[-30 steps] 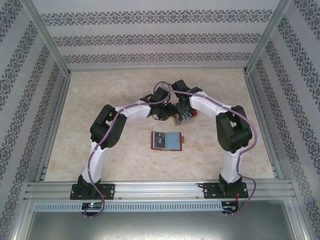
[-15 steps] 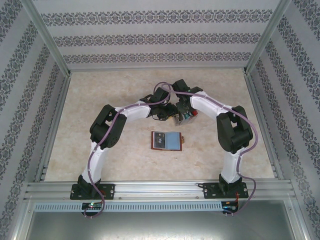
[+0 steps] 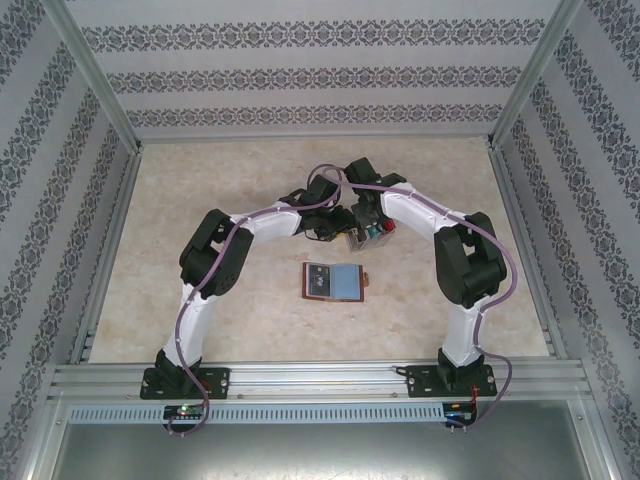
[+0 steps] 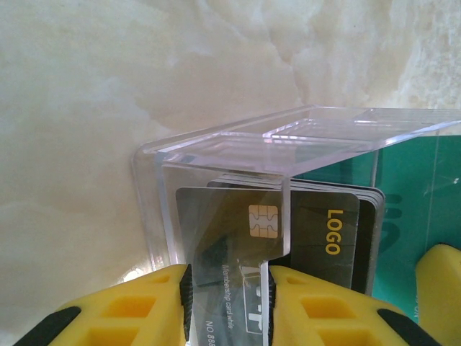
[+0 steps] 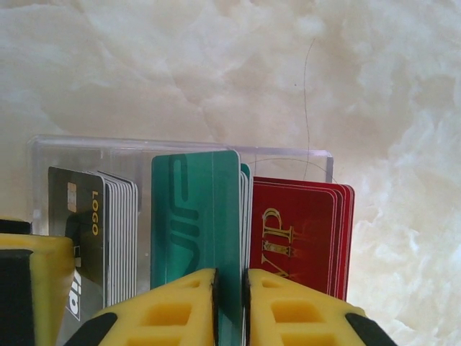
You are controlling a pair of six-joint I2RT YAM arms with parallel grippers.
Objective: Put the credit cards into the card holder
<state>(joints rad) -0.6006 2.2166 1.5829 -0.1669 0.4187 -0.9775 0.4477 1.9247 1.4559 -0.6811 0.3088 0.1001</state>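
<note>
We are pinching the thin teal plastic credit card (image 5: 194,216) between our almost-closed right fingers (image 5: 169,310), while our left fingers (image 4: 140,313) are clamping a wall of the clear plastic tray (image 4: 216,148).

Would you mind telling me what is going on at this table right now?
Both arms are working at the clear tray of cards in the middle of the table. The left gripper clamps the tray's left end wall, apparently steadying it. The right gripper pinches the teal card, which stands between the dark grey cards and the red cards. The card holder lies open nearer the arm bases.
</note>
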